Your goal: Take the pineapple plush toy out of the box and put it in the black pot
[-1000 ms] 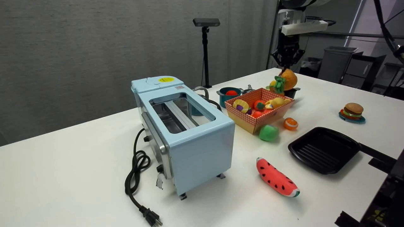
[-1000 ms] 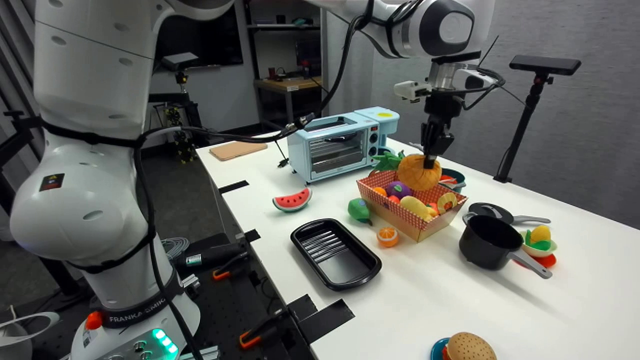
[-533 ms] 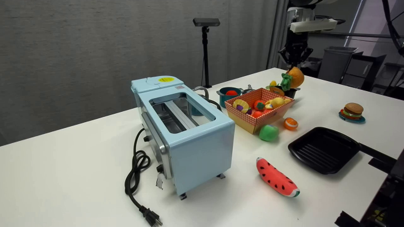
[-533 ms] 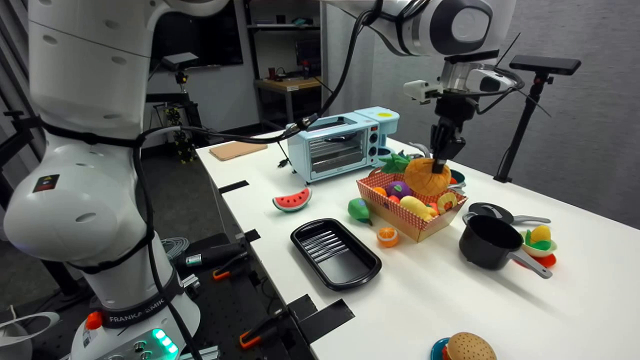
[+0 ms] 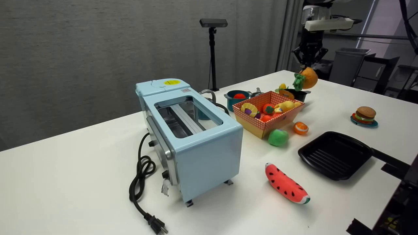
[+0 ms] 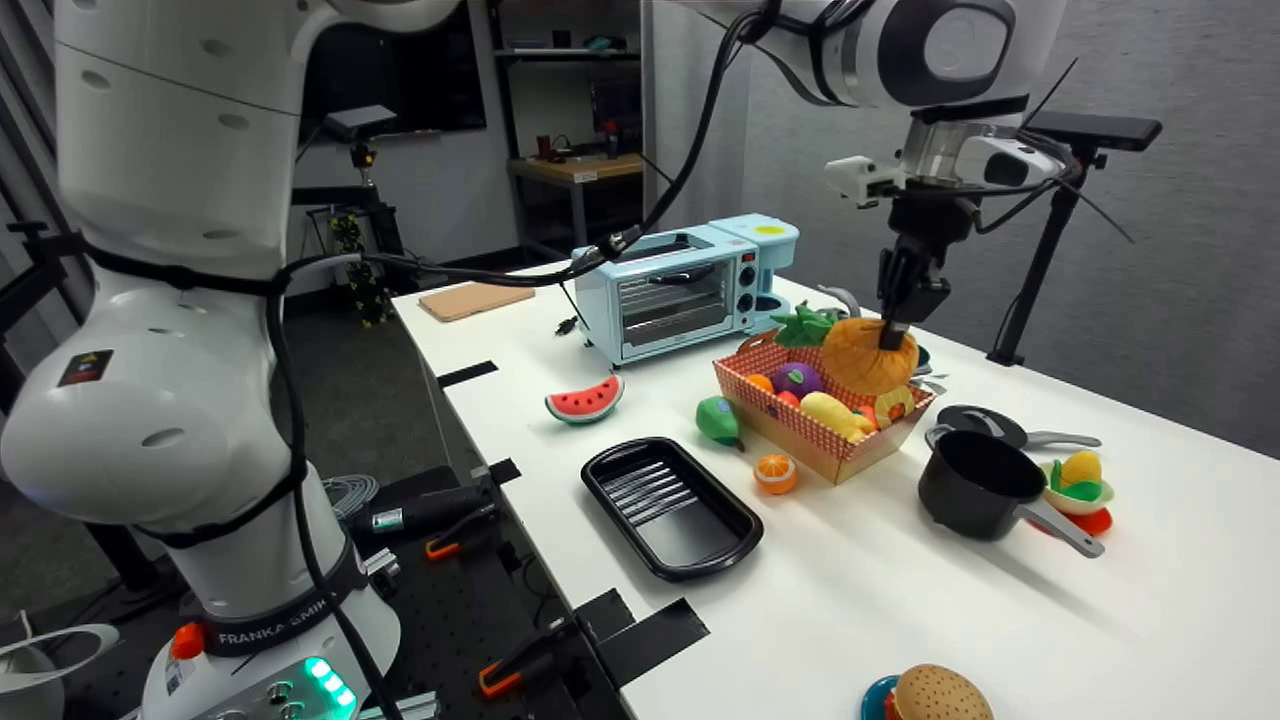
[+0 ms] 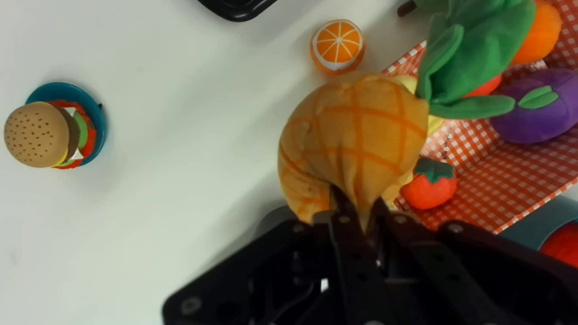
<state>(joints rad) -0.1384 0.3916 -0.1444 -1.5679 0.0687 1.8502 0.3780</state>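
The pineapple plush toy (image 6: pixel 858 356), yellow-orange with a green leafy tuft, hangs in the air in my gripper (image 6: pixel 892 338). It shows in an exterior view (image 5: pixel 309 78) and in the wrist view (image 7: pixel 350 135). My gripper (image 7: pixel 357 197) is shut on the toy's soft body, pinching a fold of cloth. The box (image 6: pixel 795 436), red-checked and open-topped, holds several toy foods; the toy is above its end in an exterior view. The black pot (image 6: pixel 968 498) with a grey handle stands on the table beside the box. In the wrist view it is mostly hidden behind gripper and toy.
A light-blue toaster (image 6: pixel 670 300) stands behind the box. A black grill pan (image 6: pixel 672 510), a toy orange (image 6: pixel 775 474), a green toy (image 6: pixel 718 421) and a watermelon slice (image 6: pixel 586 400) lie nearby. A small frying pan (image 6: pixel 985 424) and a bowl (image 6: pixel 1098 495) stand near the pot.
My gripper, with the pineapple plush toy held in it, has moved right in both exterior views. The box, the pot and the other objects have not moved.
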